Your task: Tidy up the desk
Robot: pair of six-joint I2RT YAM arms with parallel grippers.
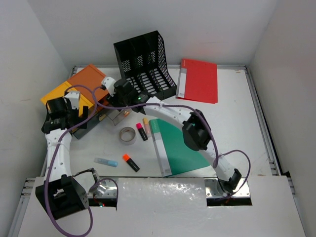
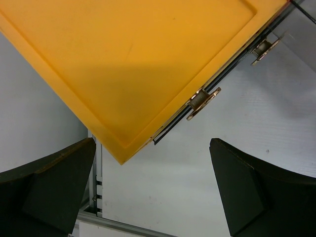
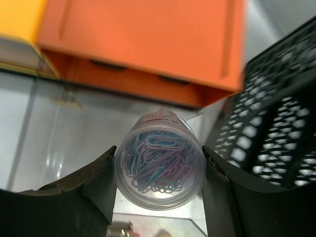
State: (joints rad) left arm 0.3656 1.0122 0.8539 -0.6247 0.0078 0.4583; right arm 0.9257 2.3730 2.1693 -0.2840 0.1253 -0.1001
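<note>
The white desk (image 1: 232,123) holds scattered stationery. My right gripper (image 1: 116,95) reaches to the far left, between the orange-yellow drawer box (image 1: 79,89) and the black mesh file rack (image 1: 145,64). In the right wrist view it (image 3: 159,173) is shut on a clear round jar of coloured paper clips (image 3: 159,168), held over a clear pulled-out drawer (image 3: 44,128). My left gripper (image 1: 61,111) hovers at the box's near-left corner. In the left wrist view it (image 2: 153,192) is open and empty above the bare desk (image 2: 197,197), beside the yellow lid (image 2: 128,64).
A red folder (image 1: 200,79) lies at the back. A green folder (image 1: 175,145) lies in the middle. A tape roll (image 1: 128,135), a pink highlighter (image 1: 141,131), an orange highlighter (image 1: 131,162) and a blue-capped glue stick (image 1: 106,161) lie on the near-left desk.
</note>
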